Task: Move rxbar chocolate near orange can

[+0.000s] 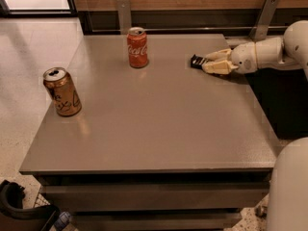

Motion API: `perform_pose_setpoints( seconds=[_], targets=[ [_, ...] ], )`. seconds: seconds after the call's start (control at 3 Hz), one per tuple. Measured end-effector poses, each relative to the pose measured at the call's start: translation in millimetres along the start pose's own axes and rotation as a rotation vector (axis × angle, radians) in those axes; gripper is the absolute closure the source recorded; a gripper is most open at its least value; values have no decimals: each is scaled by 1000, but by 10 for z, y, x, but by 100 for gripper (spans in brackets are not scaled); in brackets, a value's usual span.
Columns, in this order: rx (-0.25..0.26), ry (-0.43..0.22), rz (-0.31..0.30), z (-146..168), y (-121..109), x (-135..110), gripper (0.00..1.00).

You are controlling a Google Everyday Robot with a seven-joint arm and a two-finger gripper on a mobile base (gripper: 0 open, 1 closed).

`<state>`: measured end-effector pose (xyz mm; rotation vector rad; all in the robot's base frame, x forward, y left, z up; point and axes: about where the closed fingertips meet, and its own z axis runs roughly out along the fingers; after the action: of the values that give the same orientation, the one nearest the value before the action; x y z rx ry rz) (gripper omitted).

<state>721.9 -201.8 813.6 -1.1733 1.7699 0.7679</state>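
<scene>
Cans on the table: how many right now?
2. The orange can sits at the left edge; a red Coca-Cola can stands near the back. The gripper holds the rxbar chocolate at back right.

The pincer, at the table's far right, grips the rxbar chocolate and hides most of it. Only 1 black end shows, its lettering too small to read. The arm is cut off at the right edge. The orange can's script is illegible.
</scene>
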Motion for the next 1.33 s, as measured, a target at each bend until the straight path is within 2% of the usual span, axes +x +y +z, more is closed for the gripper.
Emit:
perform_pose_setpoints(
  seconds=[0.67,1.0,1.33],
  targets=[
    [58,53,-49,-441,278,-802,100],
    [61,43,-57,-490,396,-952,100],
    [117,9,-99,-709,602,-1205,100]
  ],
)
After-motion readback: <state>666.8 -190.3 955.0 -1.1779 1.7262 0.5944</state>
